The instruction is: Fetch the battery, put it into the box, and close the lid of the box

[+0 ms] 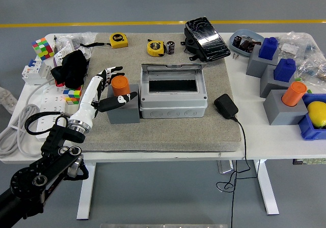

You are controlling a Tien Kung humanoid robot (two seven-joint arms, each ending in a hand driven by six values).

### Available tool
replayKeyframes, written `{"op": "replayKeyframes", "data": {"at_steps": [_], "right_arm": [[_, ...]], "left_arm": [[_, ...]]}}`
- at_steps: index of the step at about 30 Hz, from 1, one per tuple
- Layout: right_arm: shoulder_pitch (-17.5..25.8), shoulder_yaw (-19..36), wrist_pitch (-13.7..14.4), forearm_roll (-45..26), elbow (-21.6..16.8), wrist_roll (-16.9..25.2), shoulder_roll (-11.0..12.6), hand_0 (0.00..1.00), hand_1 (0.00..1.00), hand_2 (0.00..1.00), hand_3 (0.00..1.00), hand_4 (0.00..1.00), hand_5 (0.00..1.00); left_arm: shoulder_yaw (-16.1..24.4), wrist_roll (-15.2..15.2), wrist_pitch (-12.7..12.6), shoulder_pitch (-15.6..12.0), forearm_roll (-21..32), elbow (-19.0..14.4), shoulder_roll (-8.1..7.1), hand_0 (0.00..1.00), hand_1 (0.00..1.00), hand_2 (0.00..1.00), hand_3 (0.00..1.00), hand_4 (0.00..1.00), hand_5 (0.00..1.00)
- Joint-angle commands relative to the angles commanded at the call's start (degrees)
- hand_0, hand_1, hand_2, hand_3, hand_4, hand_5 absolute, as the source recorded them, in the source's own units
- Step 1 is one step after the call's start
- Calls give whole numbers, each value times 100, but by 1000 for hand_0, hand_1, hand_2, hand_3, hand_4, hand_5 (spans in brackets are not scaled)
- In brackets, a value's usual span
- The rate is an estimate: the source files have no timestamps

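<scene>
An orange cylindrical battery point(120, 84) stands upright in a grey block point(125, 112) on the grey mat, just left of the grey box point(173, 105). The box's lid point(173, 68) is raised at the back, and its dark inside shows. My left hand point(117, 89) reaches in from the lower left. Its fingers point(111, 74) are spread beside and behind the battery, and the thumb point(121, 100) lies across the front of the grey block. The hand holds nothing. No right arm shows.
Two yellow tape measures point(118, 39) point(155, 47) and a black pedal point(206, 38) lie at the back. A black adapter point(225, 106) sits right of the box. Black cloth point(71, 67) and colour cubes point(44, 48) are at the left. Grey blocks with blue and orange cylinders point(294, 93) stand at the right.
</scene>
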State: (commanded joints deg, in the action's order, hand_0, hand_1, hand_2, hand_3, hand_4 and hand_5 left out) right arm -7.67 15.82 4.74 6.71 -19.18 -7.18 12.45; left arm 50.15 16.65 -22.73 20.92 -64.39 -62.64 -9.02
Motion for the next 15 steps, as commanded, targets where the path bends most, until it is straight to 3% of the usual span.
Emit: {"op": "replayKeyframes", "data": {"at_steps": [3, 4, 9, 10, 15], "right_arm": [[-5, -8, -1, -3, -2, 0, 0, 648, 700, 734, 773, 998, 665], [-8, -10, -1, -1, -3, 0, 1, 647, 700, 734, 773, 998, 665], [-15, -30, 2, -6, -6, 0, 7, 647, 700, 734, 773, 998, 665], [-15, -36, 2, -8, -6, -1, 8, 648, 700, 734, 773, 998, 664], [-15, -62, 0, -18, -7, -2, 11, 648, 700, 734, 773, 998, 664]], "left_arm": [[-76, 128, -43, 51, 101, 120, 51, 805, 793, 757, 779, 998, 108], [-121, 214, -74, 82, 167, 183, 80, 742, 725, 695, 699, 998, 2], [-345, 707, -233, 237, 577, 388, 190, 742, 725, 695, 699, 998, 2], [-375, 769, -253, 259, 628, 414, 204, 710, 678, 607, 622, 981, 2], [-582, 1106, -356, 423, 963, 627, 312, 710, 678, 607, 622, 981, 2]]}}
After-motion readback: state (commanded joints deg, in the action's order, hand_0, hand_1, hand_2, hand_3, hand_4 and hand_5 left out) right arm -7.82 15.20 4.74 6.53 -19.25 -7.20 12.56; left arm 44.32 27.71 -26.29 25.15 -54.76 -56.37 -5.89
